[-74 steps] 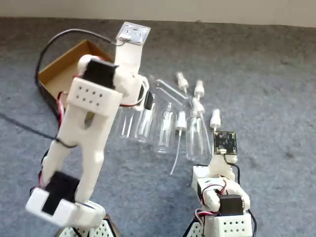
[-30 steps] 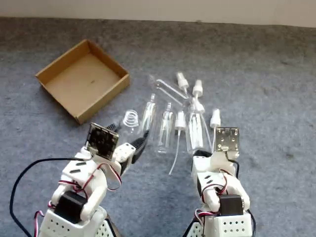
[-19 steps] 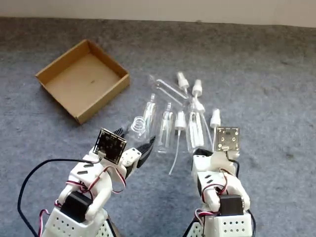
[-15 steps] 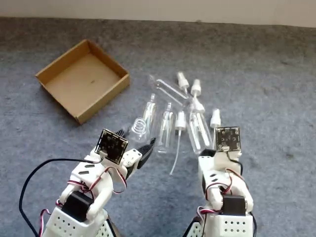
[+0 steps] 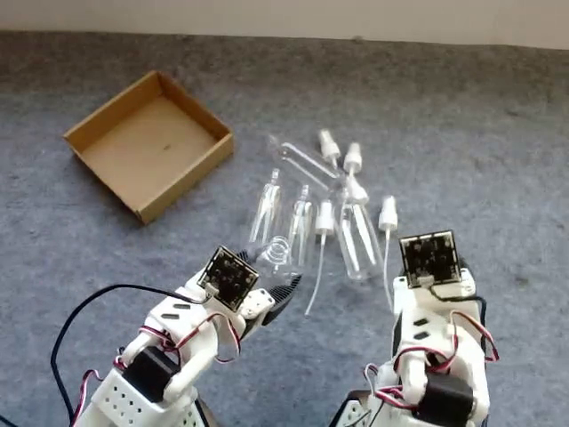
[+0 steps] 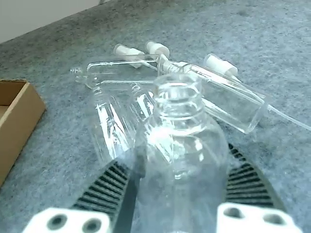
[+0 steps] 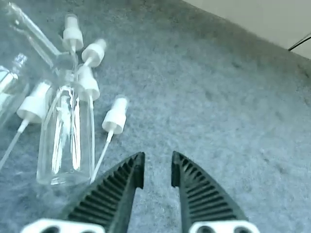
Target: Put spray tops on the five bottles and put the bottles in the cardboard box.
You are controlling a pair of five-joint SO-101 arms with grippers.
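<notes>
High view: the left hand (image 5: 274,286), clamped on a clear round bottle (image 5: 277,253), has drawn back; the right hand (image 7: 156,171), slightly parted and empty, has risen.

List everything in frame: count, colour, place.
cardboard box: 1, brown, far left on the carpet
loose bottles: 4, clear, lying clustered mid-carpet, right of the box
held bottle: 1, clear, between the left claw's fingers at the cluster's near edge
spray tops: 5, white, lying among the bottles, mostly on the cluster's right and far side
carpet: 1, grey, under everything
left claw: 1, black fingers on a white arm, shut on the held bottle
right claw: 1, black fingers on a white arm, open over bare carpet near the rightmost spray top
</notes>
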